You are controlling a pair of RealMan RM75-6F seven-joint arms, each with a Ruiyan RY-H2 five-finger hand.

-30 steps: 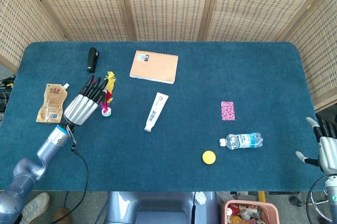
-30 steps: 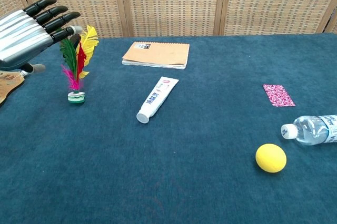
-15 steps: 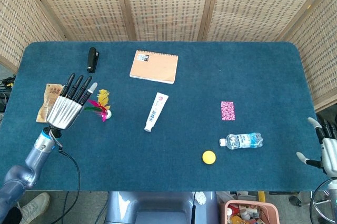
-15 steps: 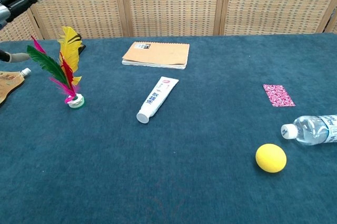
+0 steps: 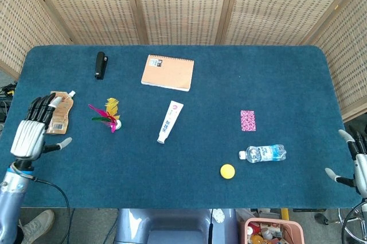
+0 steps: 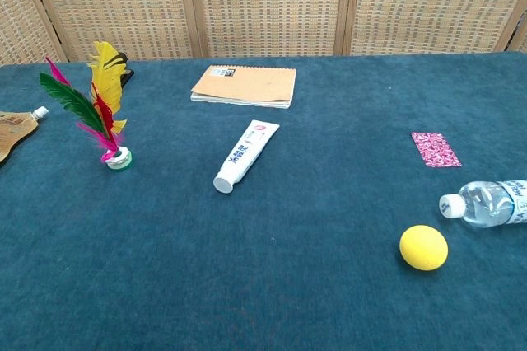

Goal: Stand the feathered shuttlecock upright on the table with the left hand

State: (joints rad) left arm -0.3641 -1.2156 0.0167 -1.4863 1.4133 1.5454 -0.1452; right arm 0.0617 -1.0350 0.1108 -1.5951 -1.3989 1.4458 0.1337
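The feathered shuttlecock [image 5: 109,115] [image 6: 97,111] stands on its small round base on the blue table, its yellow, green, red and pink feathers leaning a little to the left in the chest view. My left hand [image 5: 31,130] is well to its left near the table's edge, open and holding nothing, seen only in the head view. My right hand [image 5: 354,161] shows at the far right edge of the head view, off the table, fingers apart and empty.
A brown spouted pouch [image 5: 58,113] lies beside the left hand. Also on the table [image 5: 206,95]: a black stapler [image 5: 101,64], an orange notebook [image 5: 168,72], a white tube [image 5: 170,121], a pink card [image 5: 248,120], a water bottle [image 5: 264,153] and a yellow ball [image 5: 227,170].
My left hand drew back from the shuttlecock to the left and toward the near edge, leaving the chest view. The shuttlecock stays standing, feathers tipped slightly left.
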